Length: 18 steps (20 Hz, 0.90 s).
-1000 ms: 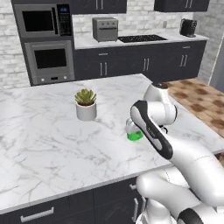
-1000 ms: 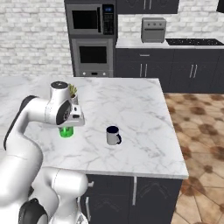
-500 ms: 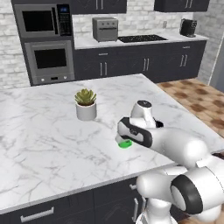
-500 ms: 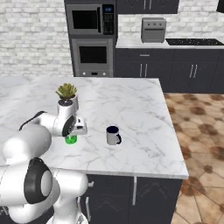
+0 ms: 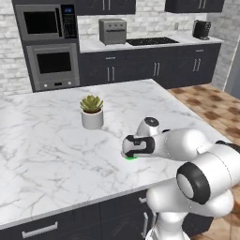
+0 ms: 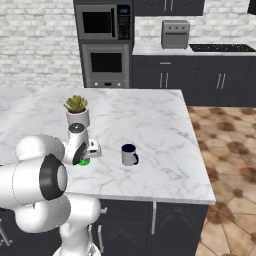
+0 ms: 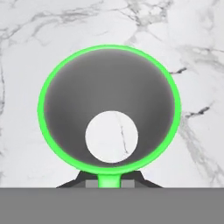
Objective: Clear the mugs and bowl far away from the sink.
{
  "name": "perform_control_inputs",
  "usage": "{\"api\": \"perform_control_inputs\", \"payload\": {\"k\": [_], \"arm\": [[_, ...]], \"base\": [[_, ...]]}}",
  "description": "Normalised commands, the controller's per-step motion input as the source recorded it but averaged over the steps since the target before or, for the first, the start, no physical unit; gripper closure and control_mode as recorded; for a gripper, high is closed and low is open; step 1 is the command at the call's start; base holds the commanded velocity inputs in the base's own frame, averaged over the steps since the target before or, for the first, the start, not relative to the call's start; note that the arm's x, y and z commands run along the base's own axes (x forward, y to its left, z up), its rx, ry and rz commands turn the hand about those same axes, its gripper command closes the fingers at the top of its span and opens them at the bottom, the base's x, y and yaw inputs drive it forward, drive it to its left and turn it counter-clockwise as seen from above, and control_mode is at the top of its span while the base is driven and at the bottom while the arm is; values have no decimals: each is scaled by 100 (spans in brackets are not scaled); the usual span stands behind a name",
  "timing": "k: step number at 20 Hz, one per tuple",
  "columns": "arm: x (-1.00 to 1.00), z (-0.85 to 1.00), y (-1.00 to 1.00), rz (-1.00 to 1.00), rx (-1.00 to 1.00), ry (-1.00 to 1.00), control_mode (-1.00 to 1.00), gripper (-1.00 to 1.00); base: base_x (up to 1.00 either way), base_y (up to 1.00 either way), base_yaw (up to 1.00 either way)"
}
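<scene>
We see a white marble island counter (image 5: 42,154) with dark cabinets below it. A small white pot with a green plant (image 5: 92,112) stands upright on it, well back from the near edge. Behind, against a pale brick wall, a microwave (image 5: 46,22) sits above a built-in oven (image 5: 54,65). On the rear counter we spot a grey toaster oven (image 5: 112,31) beside a black cooktop (image 5: 153,41), and a dark coffee maker at the far right. The floor (image 6: 230,165) is brown patterned tile.
</scene>
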Motion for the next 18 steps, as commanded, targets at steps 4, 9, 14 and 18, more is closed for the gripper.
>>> {"api": "perform_control_inputs", "payload": {"k": [4,9,14,18], "arm": [[20,-28,2,0,0,-14,-100,100],[1,-3,0,0,0,-10,-100,-100],[-2,9,0,0,0,-7,-100,-100],[-10,77,0,0,0,-2,-100,-100]], "base": [[0,0,0],[0,0,0],[0,0,0],[0,0,0]]}}
